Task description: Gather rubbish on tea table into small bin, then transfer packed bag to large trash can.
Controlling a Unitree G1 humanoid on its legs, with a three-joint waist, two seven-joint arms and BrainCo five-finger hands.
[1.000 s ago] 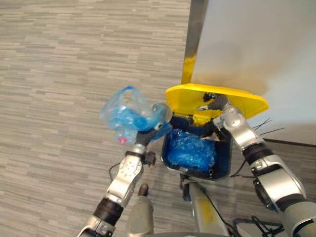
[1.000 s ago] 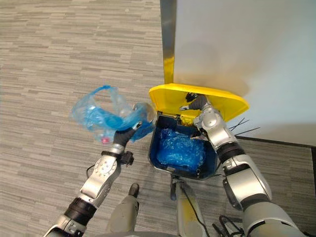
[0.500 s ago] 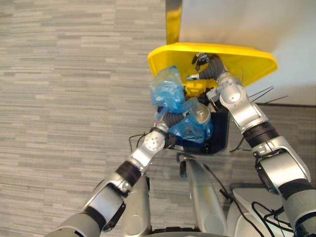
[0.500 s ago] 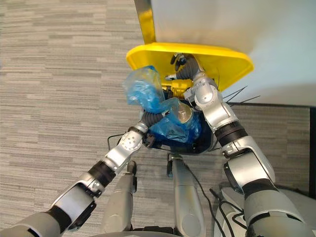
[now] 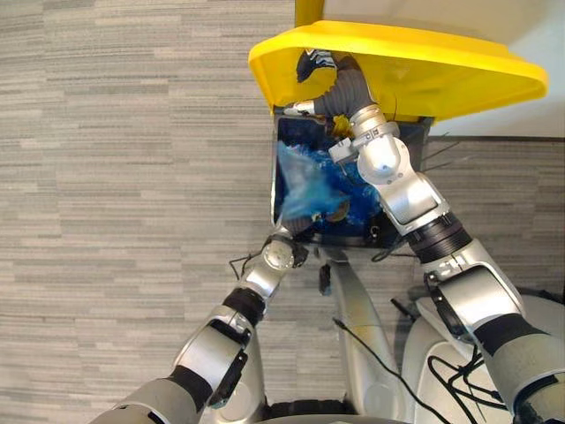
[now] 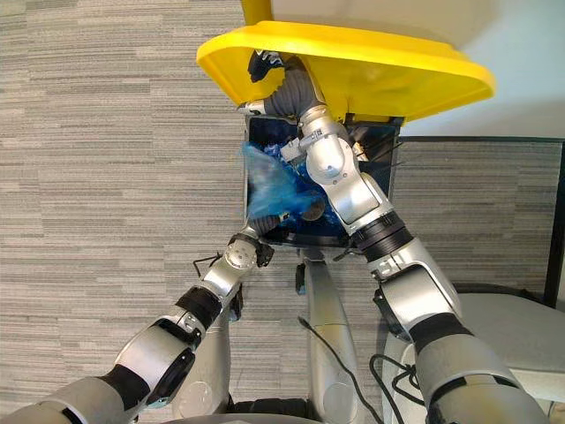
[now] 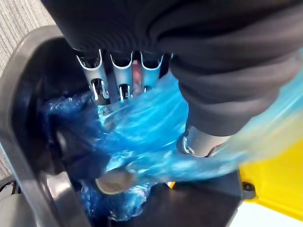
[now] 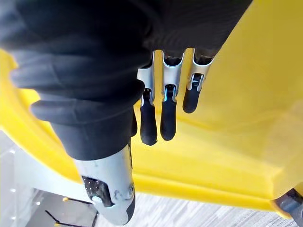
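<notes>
**Large trash can, seen from the head cameras and both wrist cameras.** The large trash can (image 7: 21, 142) stood in the upper middle of the eye views on a grey striped floor (image 5: 132, 177). Its dark body was open and its yellow lid (image 5: 441, 75) was tipped up across the top of the frame.

The right robot hand (image 8: 166, 80) reached up under the lid from the right side. Its fingers were nearly straight, with their dark tips lying against the yellow underside, and they grasped nothing.

The left robot hand (image 7: 123, 71) came in from the lower left and was placed at the near left part of the can's mouth. It was releasing the packed bag (image 5: 305, 185), a translucent blue plastic sack. In the left wrist view the blue film ran between the curled fingers (image 7: 97, 80) and the thumb (image 7: 199, 142). Most of the sack hung below them, inside the can's dark walls.

In the eye views the bag covered the left half of the opening, and its upper edge lay just beside the can's left wall. A round pale object (image 7: 113, 182) showed at the lower end of the bag. Whether it lay inside the film could not be told. Other crumpled blue plastic (image 7: 111, 205) lay deeper in the can, below and around the bag.
</notes>
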